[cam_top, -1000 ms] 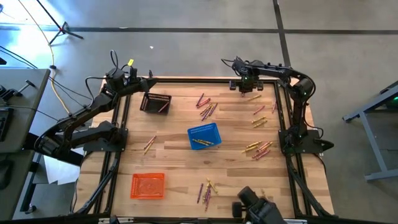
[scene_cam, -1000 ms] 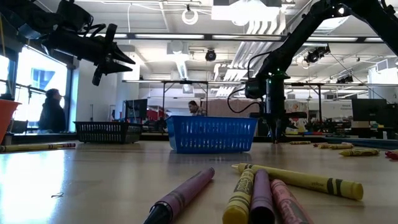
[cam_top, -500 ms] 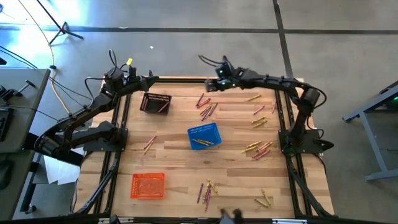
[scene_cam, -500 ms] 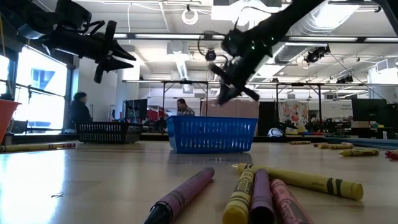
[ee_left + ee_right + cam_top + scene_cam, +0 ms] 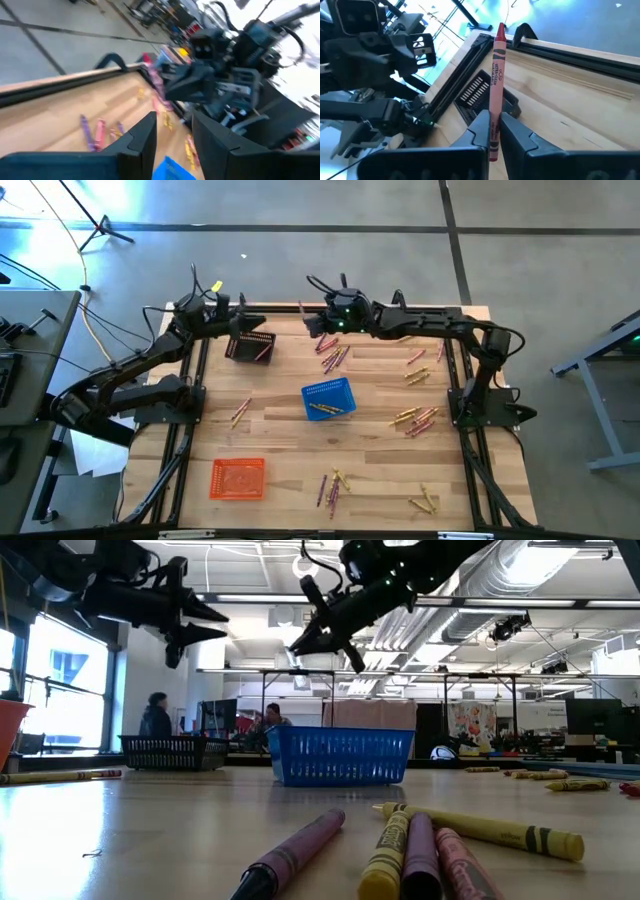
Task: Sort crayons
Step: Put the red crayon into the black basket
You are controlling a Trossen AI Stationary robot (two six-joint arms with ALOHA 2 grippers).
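Observation:
My right gripper [image 5: 493,119] is shut on a red crayon [image 5: 496,75], high above the table's far edge [image 5: 318,320], just right of the black mesh basket [image 5: 250,345]; in the low view it shows up high [image 5: 325,625]. My left gripper [image 5: 173,131] [image 5: 240,313] is open and empty, raised over the far left corner by the black basket. Many yellow, pink and purple crayons lie flat in loose groups on the table [image 5: 333,352] [image 5: 415,420]. The blue basket [image 5: 328,398] stands mid-table and the orange basket [image 5: 238,478] at the near left. My right gripper pinches the red crayon near its blunt back end [image 5: 493,134] between its two fingers. The crayon stands crosswise to the fingers, its pointed tip [image 5: 499,29] up and toward the table's far edge. It is lifted clear of the table.
More crayons lie near the front edge [image 5: 332,485] [image 5: 430,850], at the right [image 5: 415,370] and left of the blue basket [image 5: 240,412]. A dark frame rail runs round the table [image 5: 555,50]. People show in the room behind [image 5: 158,715].
My right gripper has risen from the table at the far right and swung left along the far edge toward the black basket, tipping from pointing down to slanting, with the red crayon in it. My left gripper has shifted a little toward the right.

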